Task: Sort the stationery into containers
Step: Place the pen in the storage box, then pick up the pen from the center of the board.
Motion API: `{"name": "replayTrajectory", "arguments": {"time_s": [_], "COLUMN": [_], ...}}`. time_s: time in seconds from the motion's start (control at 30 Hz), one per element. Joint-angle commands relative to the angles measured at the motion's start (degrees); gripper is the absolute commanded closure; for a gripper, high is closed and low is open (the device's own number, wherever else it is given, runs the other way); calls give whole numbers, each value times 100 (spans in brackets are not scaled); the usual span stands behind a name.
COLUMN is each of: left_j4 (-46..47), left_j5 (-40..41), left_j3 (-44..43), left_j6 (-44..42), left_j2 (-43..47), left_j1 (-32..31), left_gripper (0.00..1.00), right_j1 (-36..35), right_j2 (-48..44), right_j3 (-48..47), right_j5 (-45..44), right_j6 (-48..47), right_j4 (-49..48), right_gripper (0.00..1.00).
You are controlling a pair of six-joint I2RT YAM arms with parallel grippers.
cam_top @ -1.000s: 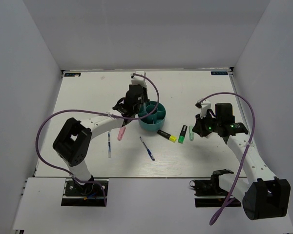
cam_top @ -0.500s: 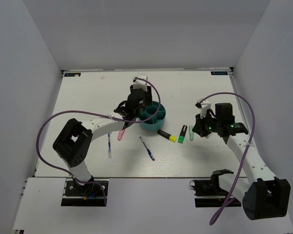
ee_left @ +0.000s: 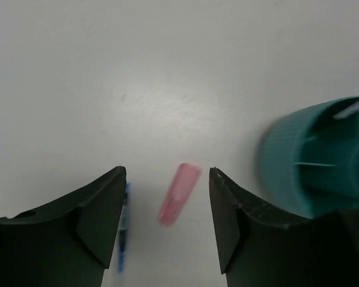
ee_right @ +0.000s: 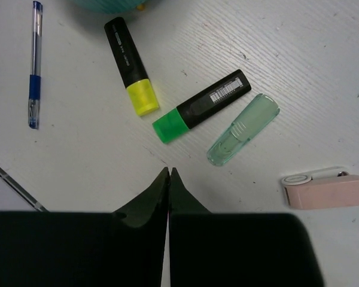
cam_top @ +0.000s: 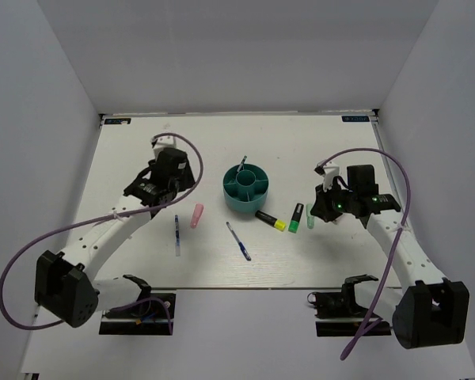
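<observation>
**A:** Six pens and markers lie loose on the bench (cam_top: 134,150). Which one are you on?

**B:** The left blue pen. My left fingers (cam_top: 174,188) hang released over it, holding nothing. In the wrist view it sits by the left one, with the pink marker just beside it. I'd turn the wrist so the fingers cross the pen's width, drop straight down, and pinch mid-body, clear of that marker.

**A:** And the right side?

**B:** My right fingers (ee_right: 169,174) are clenched on nothing, above the bench near the yellow-cap (ee_right: 131,66), green-cap (ee_right: 200,107) and pale green (ee_right: 244,128) markers.

**A:** What changed in the last second?

**B:** My left arm was over the organizer (cam_top: 241,204) with its fingers closed. It has swung back left and opened. A pen (cam_top: 243,161) now shows standing at the organizer's far rim. The right arm hasn't moved.
</observation>
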State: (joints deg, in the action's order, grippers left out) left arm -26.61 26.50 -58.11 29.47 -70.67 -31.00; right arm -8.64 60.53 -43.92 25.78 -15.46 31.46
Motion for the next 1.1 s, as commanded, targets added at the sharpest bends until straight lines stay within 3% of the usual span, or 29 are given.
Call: {"name": "replayTrajectory", "arguments": {"time_s": [0.0, 0.07, 0.13, 0.3, 0.53, 0.93, 1.07], "left_j4": [-1820, -1874, -1734, -1496, -1356, -1408, -1373], "left_j5": [-872, -1199, -1410, -1841, -1850, -1544, -1481], "left_j3": [518, 651, 792, 915, 933, 660, 704], "left_j6": [524, 542, 507, 480, 445, 349, 357], "left_j2": [-297, -481, -631, -869, -1238, -1985, -2091], "left_j1": [559, 866, 973, 1202, 1202, 1193, 1193], "left_gripper": [32, 32, 33, 33, 34, 47, 60], "right_j1": [-6, -15, -23, -6, 3, 12, 29], "right_j2": [195, 240, 292, 196, 248, 178, 143], "right_j3": [-353, -389, -468, -389, -389, -354, -354], "right_j5": [269, 340, 340, 305, 287, 261, 261], "right_j6": [-44, -44, -44, -1, 0, -18, 0], "right_j4": [237, 281, 387, 334, 334, 343, 360], "right_gripper": [100, 76, 64, 65, 65, 67, 67]}}
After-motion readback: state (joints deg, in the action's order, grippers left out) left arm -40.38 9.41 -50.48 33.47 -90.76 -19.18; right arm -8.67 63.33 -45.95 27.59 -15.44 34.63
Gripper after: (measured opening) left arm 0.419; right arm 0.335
